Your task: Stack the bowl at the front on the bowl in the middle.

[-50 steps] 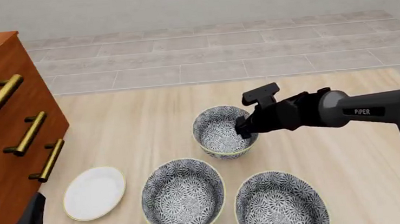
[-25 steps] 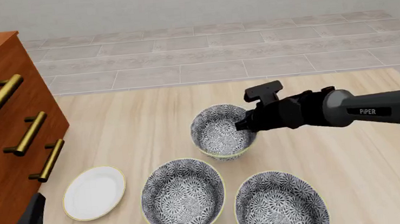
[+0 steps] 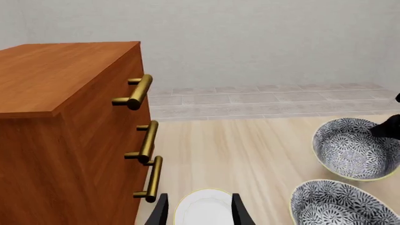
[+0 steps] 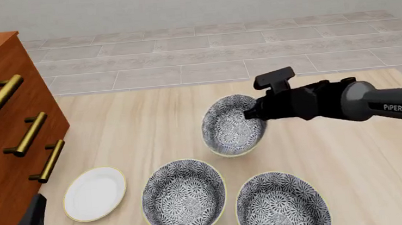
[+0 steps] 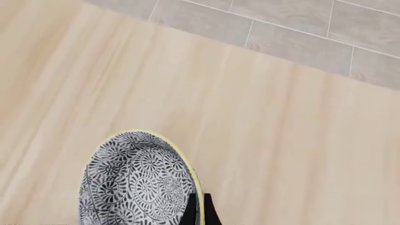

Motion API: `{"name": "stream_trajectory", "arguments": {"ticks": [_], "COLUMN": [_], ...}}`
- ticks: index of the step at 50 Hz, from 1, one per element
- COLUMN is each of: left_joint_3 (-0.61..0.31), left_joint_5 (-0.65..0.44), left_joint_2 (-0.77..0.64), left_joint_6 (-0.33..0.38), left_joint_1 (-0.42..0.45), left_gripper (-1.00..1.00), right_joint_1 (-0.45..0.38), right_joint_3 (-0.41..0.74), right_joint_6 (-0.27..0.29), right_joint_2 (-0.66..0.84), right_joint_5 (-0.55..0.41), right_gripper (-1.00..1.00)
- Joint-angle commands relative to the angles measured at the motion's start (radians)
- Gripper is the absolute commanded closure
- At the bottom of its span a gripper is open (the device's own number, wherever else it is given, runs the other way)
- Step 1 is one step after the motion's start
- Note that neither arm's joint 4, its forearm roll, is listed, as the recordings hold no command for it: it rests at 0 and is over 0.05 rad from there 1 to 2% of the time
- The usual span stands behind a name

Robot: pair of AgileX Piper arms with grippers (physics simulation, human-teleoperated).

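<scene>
Lifted and tilted since before, the empty bowl at the back [image 4: 233, 126] hangs rim-pinched in the right gripper [image 4: 253, 113].

The right arm [image 4: 361, 104] is a smooth dark grey tube marked "PiPER" in white letters, running into a blockier black wrist with a flat black bracket on top. The right tool [image 4: 251, 113] is matte black with thin flat fingers. The left tool [image 4: 10, 219] shows as two black wedge-shaped fingers.
</scene>
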State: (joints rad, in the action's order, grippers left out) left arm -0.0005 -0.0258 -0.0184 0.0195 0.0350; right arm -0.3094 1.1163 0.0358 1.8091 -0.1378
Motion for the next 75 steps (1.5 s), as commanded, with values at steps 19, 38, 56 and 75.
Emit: {"name": "stream_trajectory", "arguments": {"ticks": [19,38,56,75], "left_joint_3": [0.0,0.0,0.0,0.0], "left_joint_5": [-0.006,-0.008,-0.013,-0.013], "left_joint_2": [0.002,-0.004,-0.001,-0.009], "left_joint_6": [0.007,0.011,0.011,0.011], "left_joint_1": [0.003,0.001,-0.001,0.01], "left_gripper": [-1.0,-1.0,-1.0,-1.0], "right_joint_1": [-0.04,-0.193,-0.314,-0.409], "right_joint_3": [-0.018,-0.076,-0.149,-0.206], "right_joint_6": [-0.077,-0.172,-0.216,-0.247], "right_joint_2": [-0.282,-0.467,-0.555,-0.589], "right_joint_5": [-0.09,-0.145,-0.151,-0.134], "right_gripper": [1.0,1.0,1.0,1.0]}}
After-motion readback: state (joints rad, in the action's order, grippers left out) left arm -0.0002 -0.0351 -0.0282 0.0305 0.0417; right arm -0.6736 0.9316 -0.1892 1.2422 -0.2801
